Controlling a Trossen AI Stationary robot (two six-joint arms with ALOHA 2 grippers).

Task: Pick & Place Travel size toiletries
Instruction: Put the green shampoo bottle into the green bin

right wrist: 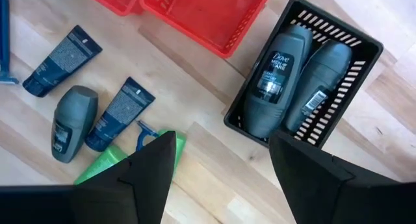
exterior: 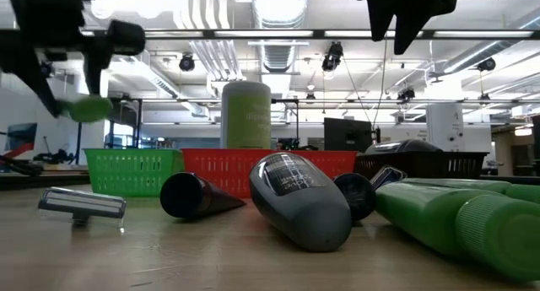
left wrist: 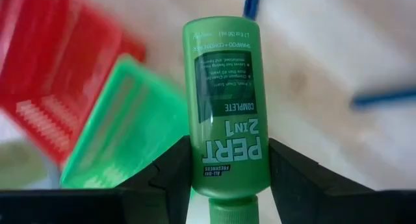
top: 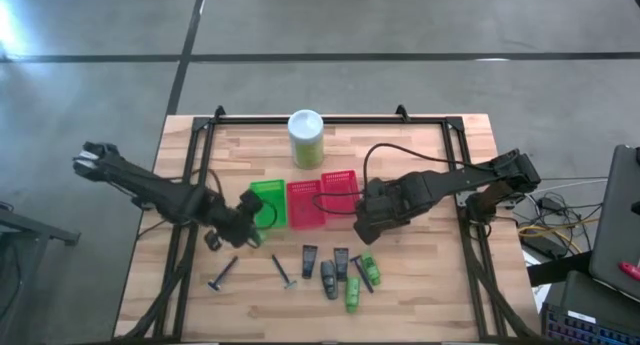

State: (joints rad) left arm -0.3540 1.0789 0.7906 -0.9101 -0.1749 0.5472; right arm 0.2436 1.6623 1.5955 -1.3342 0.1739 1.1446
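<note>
clamped between the two dark fingers of the left gripper (left wrist: 224, 178) is a green tube (left wrist: 224, 107), gripped near its cap end with its printed label facing the wrist camera. it is held in the air above the surface (top: 180, 285), close to the green basket (top: 268, 202), which sits at the left end of a row with a red basket (top: 303, 205) beside it. in the low view the tube is seen as a green blur raised above the green basket's rim.

the right gripper (right wrist: 221, 159) is seen hovering with its fingers apart and nothing between them, above the near edge of the black basket (right wrist: 351, 74). two dark grey bottles (right wrist: 273, 81) are laid side by side inside that basket. a second red basket (top: 338, 183) is placed next to it.

on the bare wood nearer the front edge, the remaining items are spread out: two black flat tubes (right wrist: 62, 58), a dark grey bottle (right wrist: 68, 123) between them, and two green tubes (right wrist: 107, 165) with a blue-handled razor (right wrist: 144, 133) lying between them. further left, two more razors (top: 222, 276) are laid well apart from the group. a tall pale-green canister (top: 305, 137) with a white lid is stood upright behind the baskets.
</note>
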